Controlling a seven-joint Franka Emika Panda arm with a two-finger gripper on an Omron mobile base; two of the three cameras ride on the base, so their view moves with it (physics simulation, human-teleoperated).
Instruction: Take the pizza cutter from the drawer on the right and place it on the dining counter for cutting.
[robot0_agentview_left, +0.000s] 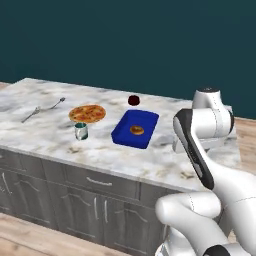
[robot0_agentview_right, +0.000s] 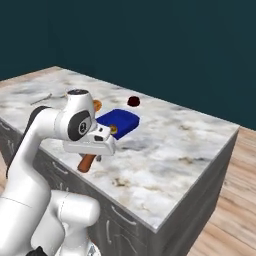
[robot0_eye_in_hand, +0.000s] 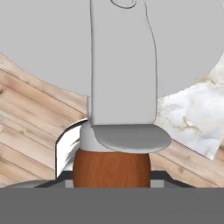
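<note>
Now the gripper (robot0_agentview_right: 91, 159) hangs over the near edge of the dining counter (robot0_agentview_right: 165, 150), clamped on the pizza cutter (robot0_agentview_right: 87, 162). In the right base view the cutter's reddish-brown handle sticks out below the white hand, slanting down and to the left. In the hand view the handle (robot0_eye_in_hand: 111, 168) sits at the bottom between the fingers, and the grey stem and big round wheel (robot0_eye_in_hand: 65, 43) rise away from the camera, with wood floor on the left and a corner of marble on the right. Whether the cutter touches the marble I cannot tell.

On the counter a blue tray (robot0_agentview_left: 135, 128) lies near the middle, with a small round brown thing (robot0_agentview_left: 136, 130) inside it. A dark red bowl (robot0_agentview_left: 133, 100) stands just beyond the tray, apart from it. Left of the tray sits a pizza (robot0_agentview_left: 87, 113), and a small green cup (robot0_agentview_left: 81, 131) stands just in front of the pizza. Farther left, near the far edge, a fork (robot0_agentview_left: 31, 114) and a spoon (robot0_agentview_left: 54, 104) lie close together.

Below the top, dark-grey cabinets (robot0_agentview_left: 75, 200) show silver bar handles. The arm (robot0_agentview_left: 200, 150) covers the counter's right end in the left base view.
</note>
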